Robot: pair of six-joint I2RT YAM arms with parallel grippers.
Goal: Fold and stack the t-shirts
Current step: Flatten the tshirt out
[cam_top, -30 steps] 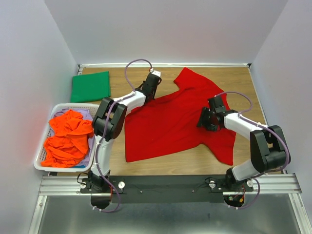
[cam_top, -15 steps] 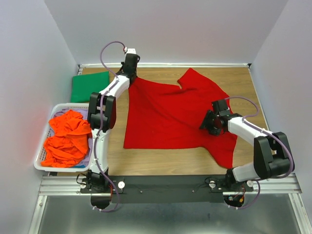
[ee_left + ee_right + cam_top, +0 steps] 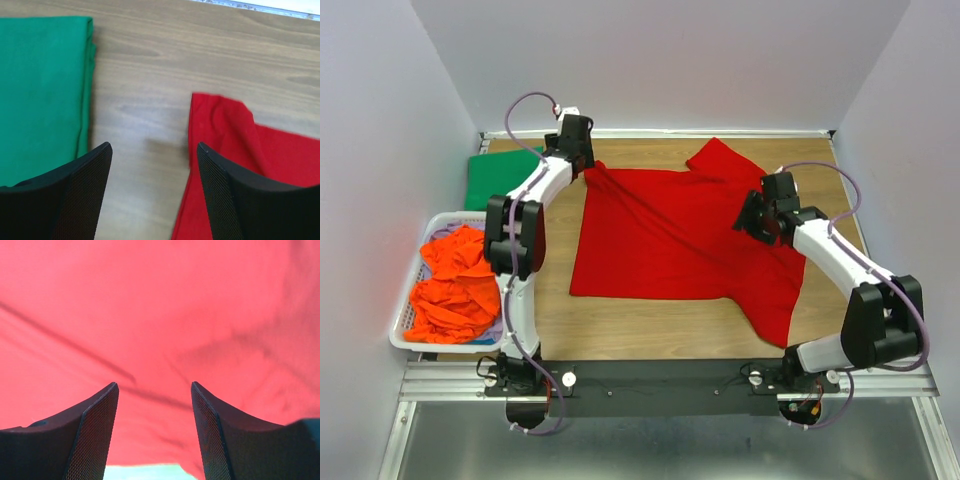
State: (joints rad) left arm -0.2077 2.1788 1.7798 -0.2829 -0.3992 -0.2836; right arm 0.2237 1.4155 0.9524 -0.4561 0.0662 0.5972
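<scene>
A wooden table [image 3: 650,340] is seen, and a red t-shirt [image 3: 670,240] is spread nearly flat across its middle, with one sleeve pointed toward the far edge, the other drawn toward the near right, and a few creases left across the body. A green t-shirt [image 3: 500,180], folded into a flat rectangle, is laid in the far left corner, near the red t-shirt's far left corner but apart from it, bare wood being shown between them. A white slatted basket [image 3: 448,217] is set at the left edge, just nearer than the green t-shirt.
</scene>
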